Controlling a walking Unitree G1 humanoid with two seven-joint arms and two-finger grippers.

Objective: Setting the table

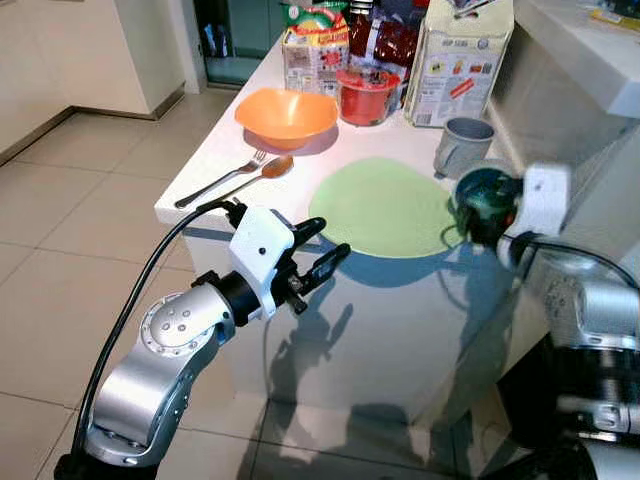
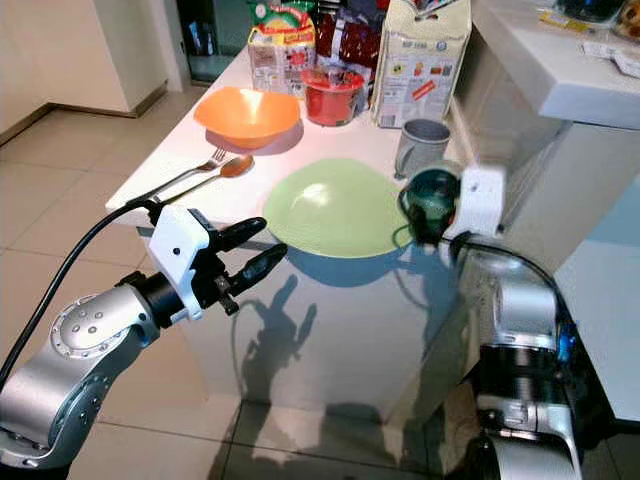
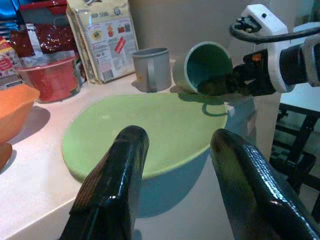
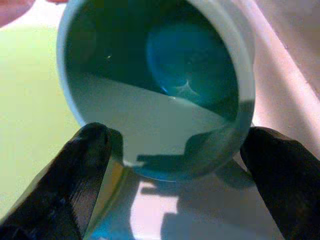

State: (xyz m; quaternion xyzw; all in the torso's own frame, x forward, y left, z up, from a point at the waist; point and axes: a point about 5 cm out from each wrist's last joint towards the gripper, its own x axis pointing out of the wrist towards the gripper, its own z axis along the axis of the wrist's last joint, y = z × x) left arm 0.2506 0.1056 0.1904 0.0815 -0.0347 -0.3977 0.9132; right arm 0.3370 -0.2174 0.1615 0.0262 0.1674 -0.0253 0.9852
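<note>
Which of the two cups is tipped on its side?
The teal cup, tipped over at the green plate's edge by the right gripper. The grey cup behind it stands upright.

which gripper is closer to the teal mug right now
Right. The right gripper has its jaws on either side of the tilted teal mug at the green plate's edge. The left gripper hangs open off the table's near edge, across the plate.

A white tabletop [image 1: 215, 150] is carrying a green plate [image 1: 385, 207], an orange bowl [image 1: 286, 115], a fork [image 1: 222, 178] beside a spoon [image 1: 262, 172], a grey mug [image 1: 462, 146], a red container [image 1: 366, 95] and food packages [image 1: 460, 62] sitting at its far end.
</note>
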